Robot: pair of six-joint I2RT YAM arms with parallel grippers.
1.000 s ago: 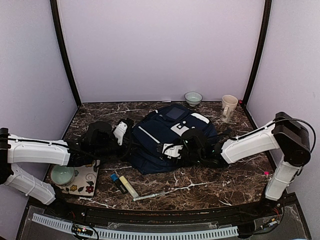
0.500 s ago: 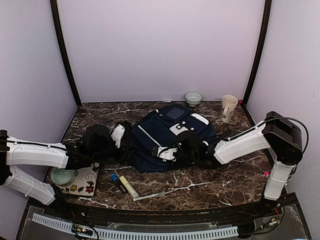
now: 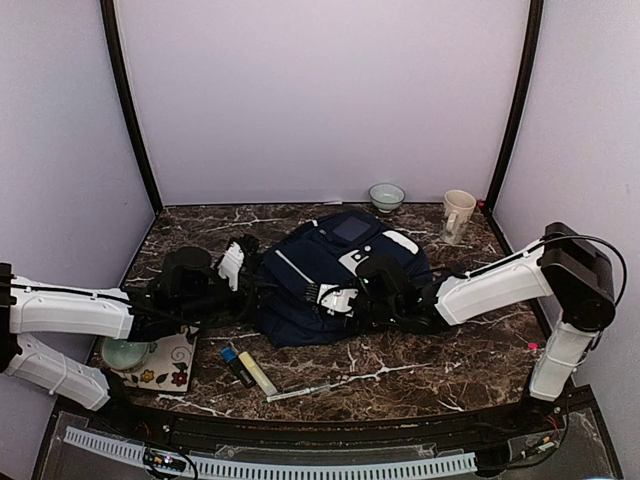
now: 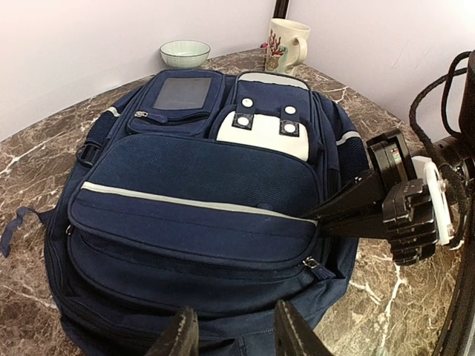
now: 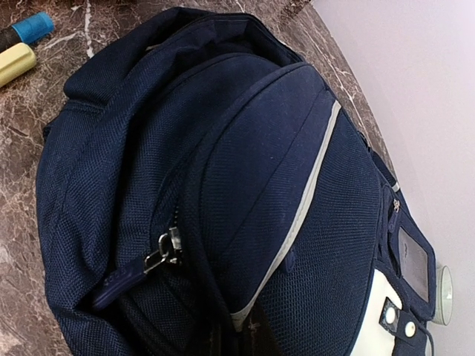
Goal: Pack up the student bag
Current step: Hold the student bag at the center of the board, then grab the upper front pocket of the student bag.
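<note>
1. Grippers first: the right gripper (image 4: 312, 216) is closed, its black fingers drawn to a point against the side seam of the front pocket (image 4: 193, 204); it may be nipping a fold of cloth, but the view is too poor to say.
2. The left gripper (image 4: 236, 335) stands partly open; its fingers (image 4: 180, 337) sit either side of the bag's edge nearest that arm; I cannot tell whether they grip it.
3. The student bag (image 4: 185, 100), navy with pale stripes, lies front up in the middle of the dark marble table (image 4: 30, 156), between the two arms; a zip pull (image 5: 159, 256) hangs loose beside the pocket.
4. Beyond the bag, by the back wall, a pale bowl (image 4: 184, 53) and a mug (image 4: 286, 43) stand apart from it.
5. Toward the table's front edge, a blue-capped marker (image 3: 235, 364) and a yellow marker (image 3: 259, 377) lie side by side; left of them a green bowl (image 3: 125, 350) rests on a floral mat (image 3: 172, 368).
</note>
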